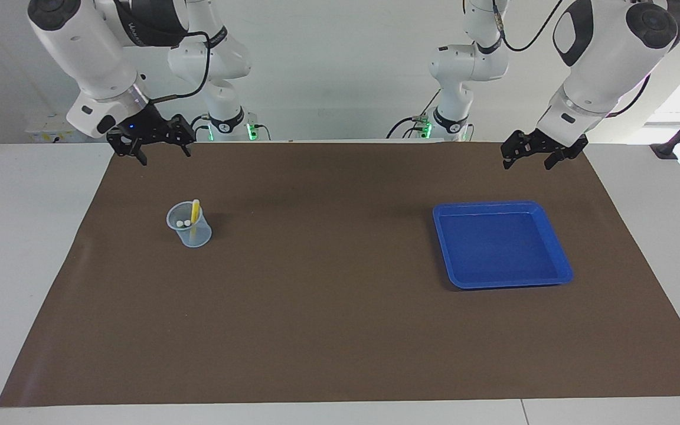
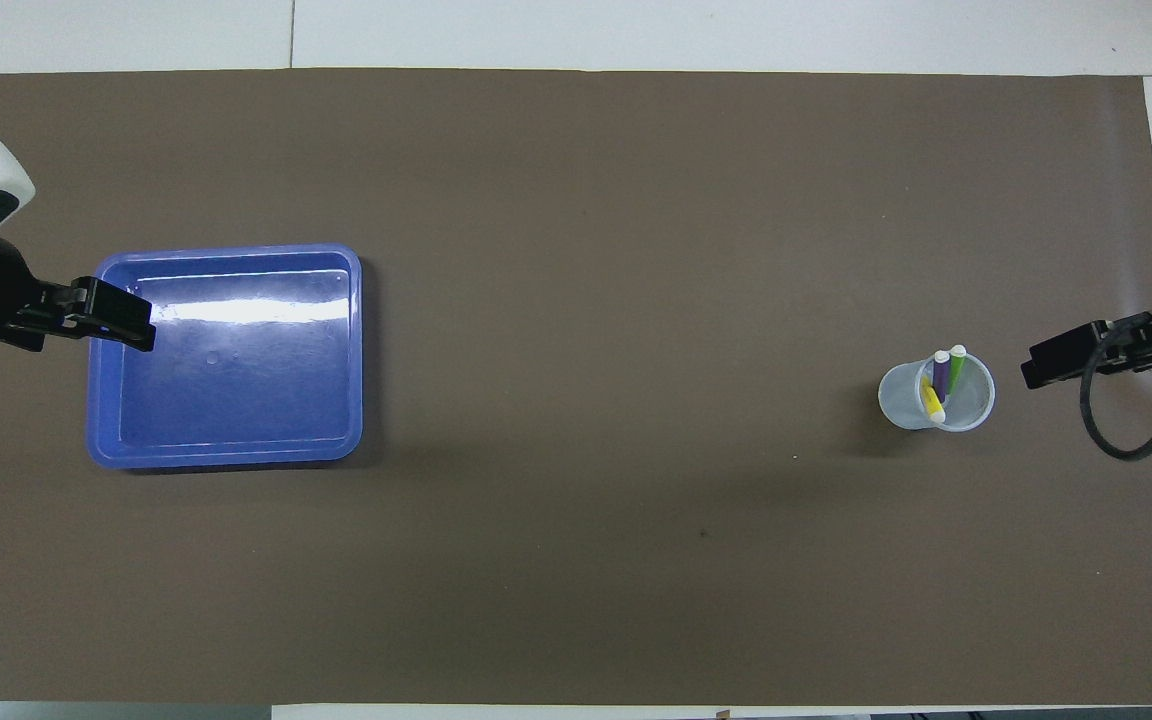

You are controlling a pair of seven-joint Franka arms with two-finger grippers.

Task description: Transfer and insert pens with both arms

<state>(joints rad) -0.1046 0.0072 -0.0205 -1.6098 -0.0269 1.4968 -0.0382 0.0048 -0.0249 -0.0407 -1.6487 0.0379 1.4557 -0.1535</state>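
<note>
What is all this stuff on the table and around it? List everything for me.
pens: three, purple, green and yellow with pale cap ends, standing together in the cup
cup: one, clear plastic, on the mat toward the right arm's end of the table
tray: one, blue, shallow, nothing in it, on the mat toward the left arm's end
mat: one, brown, covering most of the white table
small arms: two, white with green lights at their bases, at the robots' edge of the table
left gripper: one, black, open, holding nothing, up over the mat's edge near the tray
right gripper: one, black, open, holding nothing, up over the mat's edge near the cup
</note>
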